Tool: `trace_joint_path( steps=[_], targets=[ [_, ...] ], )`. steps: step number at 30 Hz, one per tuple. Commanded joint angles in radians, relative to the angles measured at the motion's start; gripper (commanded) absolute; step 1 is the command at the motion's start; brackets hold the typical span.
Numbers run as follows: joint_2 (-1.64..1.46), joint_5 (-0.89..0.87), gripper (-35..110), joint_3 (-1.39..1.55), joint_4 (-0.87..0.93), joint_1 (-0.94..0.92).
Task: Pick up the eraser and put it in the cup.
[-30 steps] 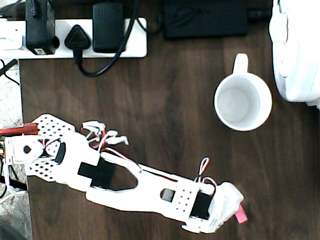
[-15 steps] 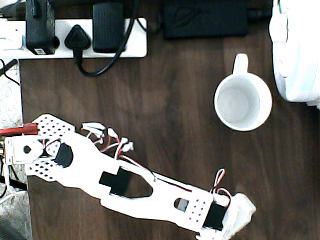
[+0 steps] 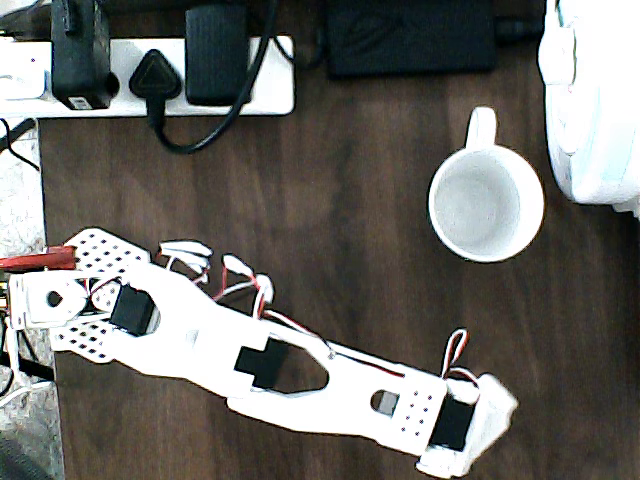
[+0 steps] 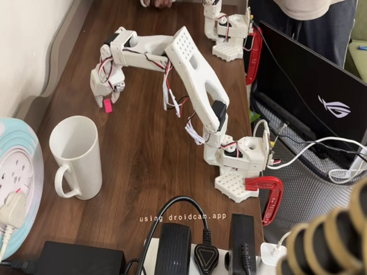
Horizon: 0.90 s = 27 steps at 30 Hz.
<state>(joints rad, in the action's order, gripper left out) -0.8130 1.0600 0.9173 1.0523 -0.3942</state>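
Beneath end effector (image 4: 102, 99): tiny pink eraser (image 4: 108, 106).

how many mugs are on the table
1. The white mug stands upright on the dark wooden table, near the left edge in the fixed view, beside the round white and blue appliance. None seems hidden.

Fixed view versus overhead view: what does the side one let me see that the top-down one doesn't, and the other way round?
The fixed view adds the pink eraser at the gripper's tip, the laptop screen, the red clamp and a person standing behind the table. The overhead view adds the mug's plain white inside. Both share the white arm, the mug, the power strip and the black adapter.
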Motion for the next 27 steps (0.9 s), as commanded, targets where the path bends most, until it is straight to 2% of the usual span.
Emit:
trace_joint_path(
  steps=[1, 8, 16, 21, 27],
  targets=[
    [-0.006, 0.005, 0, -0.020, 0.061, -0.005],
    [-0.064, 0.002, 0, -0.012, 0.061, -0.009],
    [-0.476, 0.031, 0, 0.140, 0.034, 0.087],
    [-0.841, 0.091, 0, 0.399, -0.100, 0.202],
    [-1.101, 0.107, 0, 0.617, -0.193, 0.377]
  ],
)
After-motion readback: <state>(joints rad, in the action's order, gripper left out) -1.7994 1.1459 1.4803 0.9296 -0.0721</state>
